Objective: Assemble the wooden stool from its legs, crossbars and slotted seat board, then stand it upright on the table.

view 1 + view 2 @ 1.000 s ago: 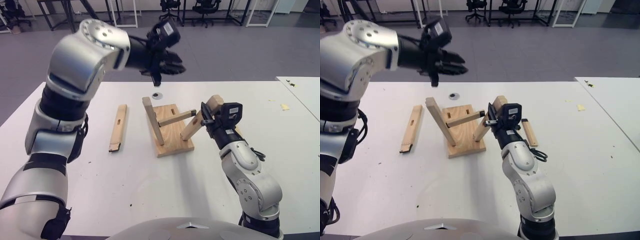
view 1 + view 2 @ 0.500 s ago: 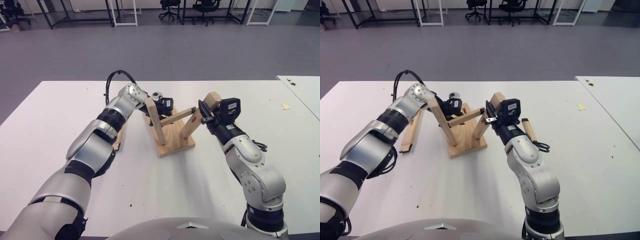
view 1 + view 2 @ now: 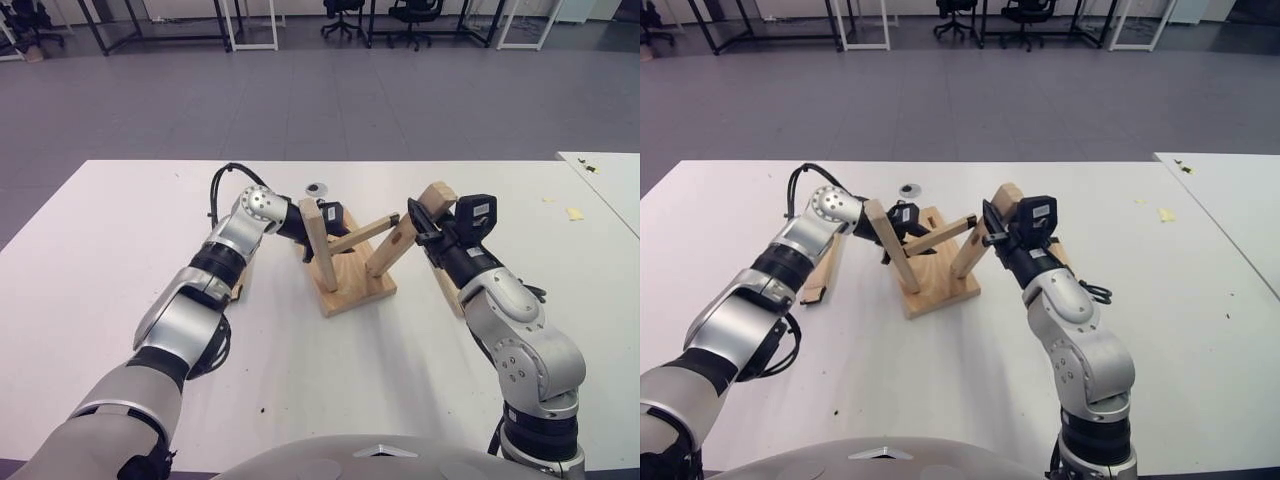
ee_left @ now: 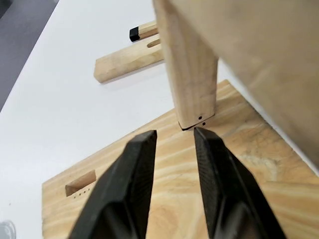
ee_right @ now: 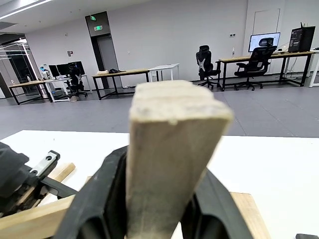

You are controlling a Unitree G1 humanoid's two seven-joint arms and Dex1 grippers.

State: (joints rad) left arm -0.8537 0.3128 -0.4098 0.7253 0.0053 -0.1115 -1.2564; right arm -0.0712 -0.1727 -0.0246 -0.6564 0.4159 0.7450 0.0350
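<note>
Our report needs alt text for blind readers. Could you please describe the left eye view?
Two robot arms are at a half-built wooden stool that lies seat board down on a white table. The right claw is shut on one leaning leg; the left claw is close by the other leg, near the crossbar joining them.

I work in an open, office-like lab: my white table (image 3: pixel 90 260), bare grey floor (image 3: pixel 300 100) beyond it, black office chairs (image 3: pixel 412 12) along the top edge, desk (image 5: pixel 239 59) legs upper right.
</note>
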